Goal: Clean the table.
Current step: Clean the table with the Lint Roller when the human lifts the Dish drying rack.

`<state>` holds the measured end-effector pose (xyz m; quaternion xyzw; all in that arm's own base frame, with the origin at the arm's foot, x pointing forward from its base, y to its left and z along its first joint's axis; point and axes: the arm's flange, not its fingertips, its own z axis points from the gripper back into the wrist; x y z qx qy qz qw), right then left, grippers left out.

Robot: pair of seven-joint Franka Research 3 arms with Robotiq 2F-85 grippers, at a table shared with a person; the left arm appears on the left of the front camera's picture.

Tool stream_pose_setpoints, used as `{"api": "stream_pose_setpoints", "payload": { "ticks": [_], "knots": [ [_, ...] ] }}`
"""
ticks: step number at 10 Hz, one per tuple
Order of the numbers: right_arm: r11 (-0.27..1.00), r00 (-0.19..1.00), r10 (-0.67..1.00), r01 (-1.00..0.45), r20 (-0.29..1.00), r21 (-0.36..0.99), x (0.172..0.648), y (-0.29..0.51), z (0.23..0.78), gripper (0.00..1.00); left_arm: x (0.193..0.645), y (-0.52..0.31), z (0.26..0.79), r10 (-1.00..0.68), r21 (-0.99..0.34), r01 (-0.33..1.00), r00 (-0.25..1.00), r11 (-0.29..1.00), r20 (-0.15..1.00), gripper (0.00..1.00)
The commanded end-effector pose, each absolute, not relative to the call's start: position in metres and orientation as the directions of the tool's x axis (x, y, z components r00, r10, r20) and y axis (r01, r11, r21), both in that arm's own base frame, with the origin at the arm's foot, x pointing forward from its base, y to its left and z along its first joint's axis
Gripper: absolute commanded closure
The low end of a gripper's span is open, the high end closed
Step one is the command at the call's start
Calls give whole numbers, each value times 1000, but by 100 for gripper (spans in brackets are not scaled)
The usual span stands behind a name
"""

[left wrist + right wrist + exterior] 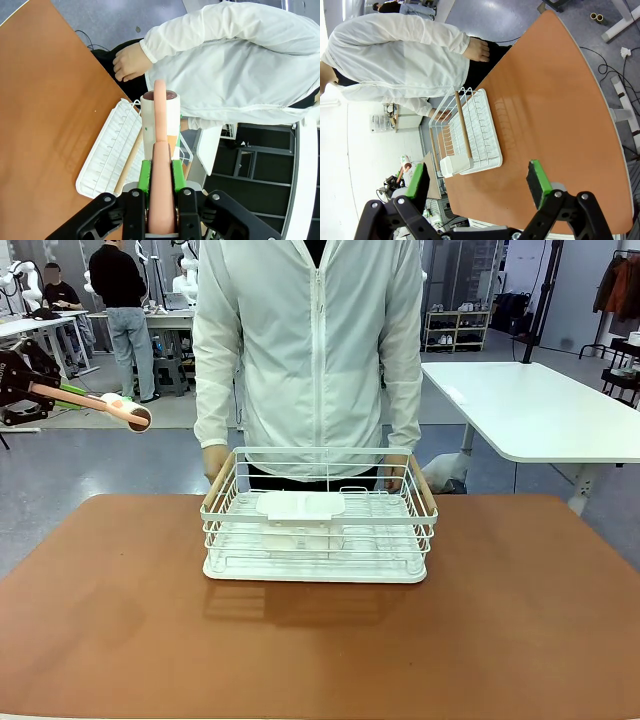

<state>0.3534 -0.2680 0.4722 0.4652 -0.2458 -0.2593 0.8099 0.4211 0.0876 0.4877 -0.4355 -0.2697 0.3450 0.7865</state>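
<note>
From my station I log the room as follows. Grey floor, evenly lit. White table on metal legs, right side. Low shelf with shoes, far back. Hanging clothes, right edge. Workbenches, far left, with a person standing beside them.

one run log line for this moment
left gripper: shut on lint roller, in air | right gripper: open, above table | rack: on table, person behind

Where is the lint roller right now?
In the front view the lint roller is at far left, clamped in the left gripper, raised in the air left of the person and the white wire rack.
</note>
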Motion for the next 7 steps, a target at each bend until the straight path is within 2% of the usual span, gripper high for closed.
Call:
{"api": "stream_pose_setpoints", "payload": {
  "ticks": [1,7],
  "knots": [
    [435,745,-643,167,176,885,353,-269,474,0,421,88,489,778,-871,-307,615,383,125,99],
    [435,745,-643,167,176,885,353,-269,474,0,421,88,489,778,-871,-307,615,383,125,99]
  ]
}}
